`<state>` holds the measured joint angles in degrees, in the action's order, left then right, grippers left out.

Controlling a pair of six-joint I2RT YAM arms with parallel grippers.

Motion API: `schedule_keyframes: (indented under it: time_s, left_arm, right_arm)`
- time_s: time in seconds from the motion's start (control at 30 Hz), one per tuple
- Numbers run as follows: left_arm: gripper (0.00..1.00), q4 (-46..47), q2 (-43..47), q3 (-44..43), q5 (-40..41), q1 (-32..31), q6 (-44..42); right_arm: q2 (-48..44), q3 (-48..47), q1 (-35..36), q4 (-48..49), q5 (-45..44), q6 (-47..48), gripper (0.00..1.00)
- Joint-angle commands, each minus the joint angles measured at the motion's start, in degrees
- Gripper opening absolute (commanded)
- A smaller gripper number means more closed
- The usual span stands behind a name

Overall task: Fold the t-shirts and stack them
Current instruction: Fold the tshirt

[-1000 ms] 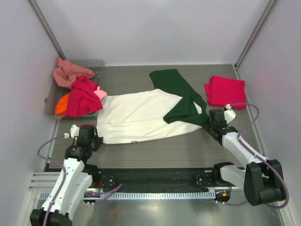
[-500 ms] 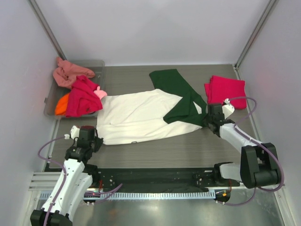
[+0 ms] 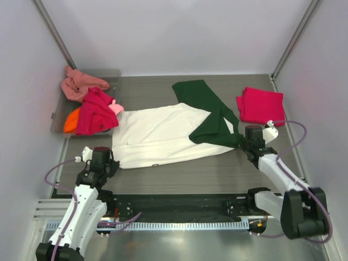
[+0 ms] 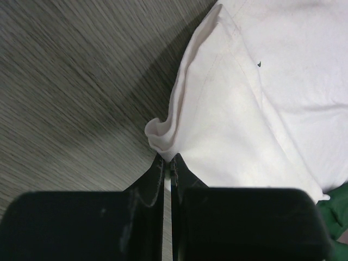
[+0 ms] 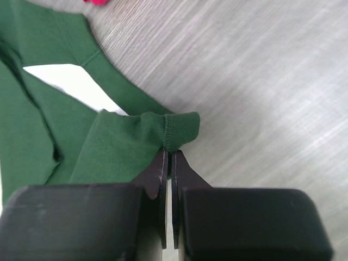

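Note:
A cream-white t-shirt [image 3: 163, 133] with dark green sleeves [image 3: 209, 106] lies spread across the middle of the table. My left gripper [image 3: 111, 162] is at its near left corner, shut on a bunched fold of the white hem [image 4: 163, 133]. My right gripper [image 3: 242, 141] is at the shirt's right end, shut on the ribbed green sleeve cuff [image 5: 179, 130]. A folded crimson-pink t-shirt [image 3: 261, 105] lies at the back right, just beyond the right gripper. Salmon [image 3: 79, 84], magenta [image 3: 95, 111], orange [image 3: 70, 122] and light pink [image 3: 115, 107] shirts are heaped at the left.
The heaped shirts sit in and over a translucent grey plastic tray [image 3: 58, 111] at the back left. Pale walls close in the table on three sides. Bare wood-grain tabletop [image 3: 179, 171] lies between the shirt and the arm bases.
My right gripper has shut on the green sleeve cuff and drawn slightly toward the near right. The left gripper stays shut on the white hem, hardly moved.

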<state>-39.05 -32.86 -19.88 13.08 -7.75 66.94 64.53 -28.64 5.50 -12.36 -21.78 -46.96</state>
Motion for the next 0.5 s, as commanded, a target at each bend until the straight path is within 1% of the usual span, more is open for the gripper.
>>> schedule_keyframes:
  time_s: [0.0,0.1,0.23,0.4,0.43,0.47]
  left_arm:
    - [0.00,0.1,1.0,0.5,2.6,0.1,-0.9]
    - [0.00,0.1,1.1,0.8,2.5,0.0,-0.8]
    - [0.00,0.7,1.1,1.3,1.6,0.0,-0.8]
    - [0.00,1.5,0.9,-0.9,0.5,0.0,-0.8]
    - [0.00,2.3,0.3,-2.2,0.5,0.1,-0.8]
    - [0.00,2.4,-0.1,-3.4,0.5,0.0,-0.9]
  right_arm:
    - [-9.9,4.8,-0.6,-2.5,-4.2,-3.7,0.01]
    - [-15.6,8.3,-0.6,-4.2,-2.7,-5.9,0.01]
    - [-17.8,10.1,-0.6,-5.5,0.0,-7.0,0.01]
    - [-17.1,6.0,-0.6,-7.4,-2.1,-6.0,0.01]
    - [-16.4,4.7,-0.7,-7.4,-2.5,-5.7,0.01]
    - [-15.6,1.6,-0.7,-7.7,-2.7,-5.3,0.01]
